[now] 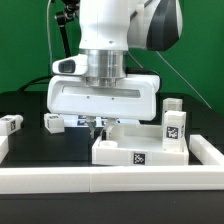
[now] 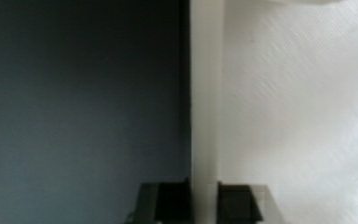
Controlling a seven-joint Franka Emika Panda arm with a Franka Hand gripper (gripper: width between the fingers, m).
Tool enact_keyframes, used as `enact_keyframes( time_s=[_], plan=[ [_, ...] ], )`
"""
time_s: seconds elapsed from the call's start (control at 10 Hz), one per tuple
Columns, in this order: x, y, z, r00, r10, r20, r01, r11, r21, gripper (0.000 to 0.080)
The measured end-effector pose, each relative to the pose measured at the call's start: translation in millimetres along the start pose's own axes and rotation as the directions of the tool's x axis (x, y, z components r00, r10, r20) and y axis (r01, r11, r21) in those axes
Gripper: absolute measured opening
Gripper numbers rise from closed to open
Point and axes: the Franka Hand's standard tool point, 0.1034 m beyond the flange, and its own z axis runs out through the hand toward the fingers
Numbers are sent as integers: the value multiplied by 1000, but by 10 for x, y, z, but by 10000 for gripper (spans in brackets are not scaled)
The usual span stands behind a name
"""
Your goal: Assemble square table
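The square table's white slab [image 1: 140, 146] lies near the front of the black table, with tags on its front edge. My gripper [image 1: 97, 124] hangs straight down at the slab's corner toward the exterior view's left. In the wrist view the two dark fingers [image 2: 163, 202] stand on either side of the slab's thin white rim [image 2: 202, 120], so my gripper [image 2: 202, 202] is shut on that rim. The slab's white face [image 2: 291, 110] fills one side of that view and the dark table the other. A tagged white leg [image 1: 173, 126] stands upright at the slab's right end.
Two loose tagged legs lie on the black table at the exterior view's left, one [image 1: 10, 125] at the far left and one [image 1: 52, 122] nearer the gripper. Another white block [image 1: 172, 103] sits behind the upright leg. The long white border wall [image 1: 110, 176] runs along the front.
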Motion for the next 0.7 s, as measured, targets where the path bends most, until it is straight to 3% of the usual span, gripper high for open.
enact_keyframes(
  time_s=[0.7],
  plan=[
    [37,15,-2,935,-355,6,355,935,-18,57]
  ],
)
